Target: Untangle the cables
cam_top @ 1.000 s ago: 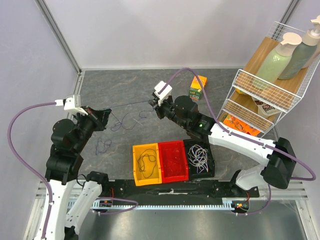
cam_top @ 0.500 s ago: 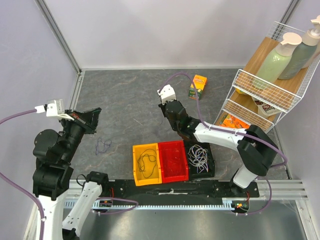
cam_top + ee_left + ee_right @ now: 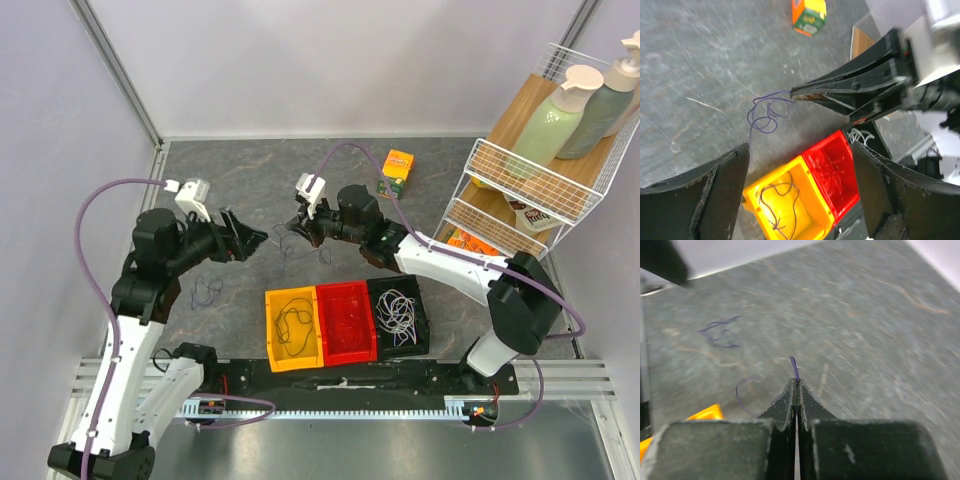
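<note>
Purple cable (image 3: pixel 794 369): just dropped by left gripper (image 3: pixel 240 243), now spread; pinched in right gripper (image 3: pixel 297 228) alone over table (image 3: pixel 250 180) middle; still looped, more untangling due.

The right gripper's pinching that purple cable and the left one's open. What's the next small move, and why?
Probably raise the right gripper slightly. It is shut on one end of the purple cable, whose loops trail toward the table, while the left gripper stands open and holds nothing. A short lift should let the loops hang free and show whether any knot remains.
</note>
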`<control>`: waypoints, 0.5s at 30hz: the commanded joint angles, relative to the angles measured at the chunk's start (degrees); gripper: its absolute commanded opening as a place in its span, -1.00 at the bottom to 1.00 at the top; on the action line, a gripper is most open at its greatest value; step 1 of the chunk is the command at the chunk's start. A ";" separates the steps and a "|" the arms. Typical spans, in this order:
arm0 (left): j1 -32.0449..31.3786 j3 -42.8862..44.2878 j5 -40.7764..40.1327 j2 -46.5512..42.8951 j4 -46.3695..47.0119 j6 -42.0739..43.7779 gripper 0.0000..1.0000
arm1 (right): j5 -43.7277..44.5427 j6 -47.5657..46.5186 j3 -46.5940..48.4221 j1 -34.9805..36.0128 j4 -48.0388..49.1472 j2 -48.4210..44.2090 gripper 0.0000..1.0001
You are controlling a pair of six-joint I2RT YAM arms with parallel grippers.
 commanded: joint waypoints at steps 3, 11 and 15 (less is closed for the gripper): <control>0.24 -3.20 10.53 3.98 1.80 6.41 0.71 | -26.52 -0.97 4.48 -2.67 -4.68 -3.10 -1.00; -1.24 -9.62 4.04 4.34 9.60 8.34 0.34 | -34.69 4.12 4.48 -5.05 -1.34 -4.86 -1.00; -7.38 -11.91 -0.09 3.89 15.14 10.01 0.46 | -36.89 7.02 4.22 -5.05 1.38 -5.74 -1.00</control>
